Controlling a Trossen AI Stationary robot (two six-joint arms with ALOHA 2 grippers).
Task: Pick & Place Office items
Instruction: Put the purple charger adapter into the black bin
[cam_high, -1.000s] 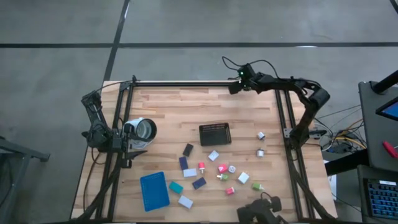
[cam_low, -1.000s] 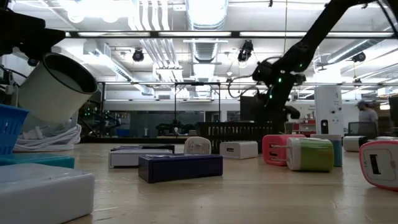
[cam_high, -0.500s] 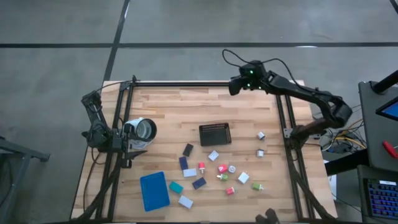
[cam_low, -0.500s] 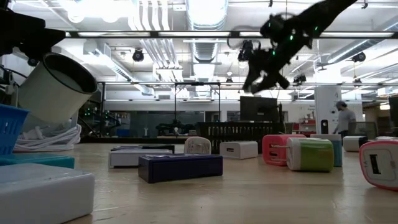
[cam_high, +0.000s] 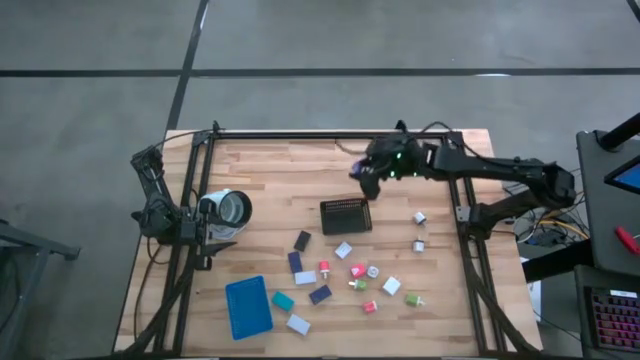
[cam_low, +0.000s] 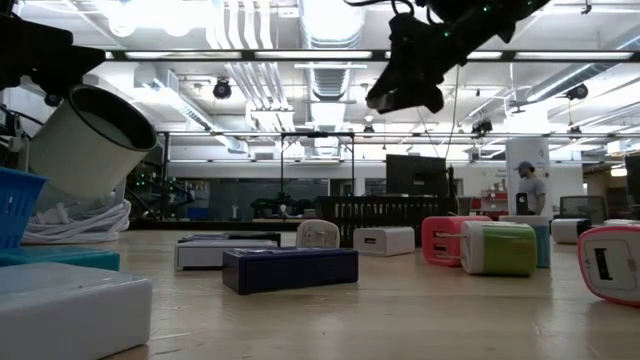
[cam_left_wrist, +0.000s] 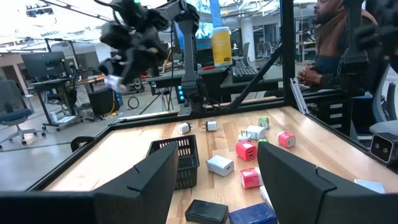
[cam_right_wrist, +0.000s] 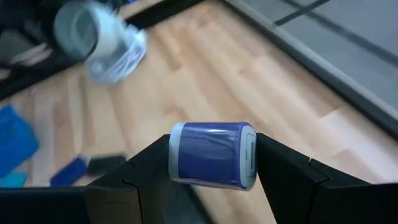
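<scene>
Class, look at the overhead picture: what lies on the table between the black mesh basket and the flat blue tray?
In the high view, a small black block and a navy block lie between the mesh basket and the blue tray; a white block lies just below the navy one.

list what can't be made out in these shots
- Black mesh basket contents: high view too small; left wrist view shows only its side wall.
- Blue block in the right end effector: a speck in the high view.
- Pink item: cut by the low view's edge.
</scene>
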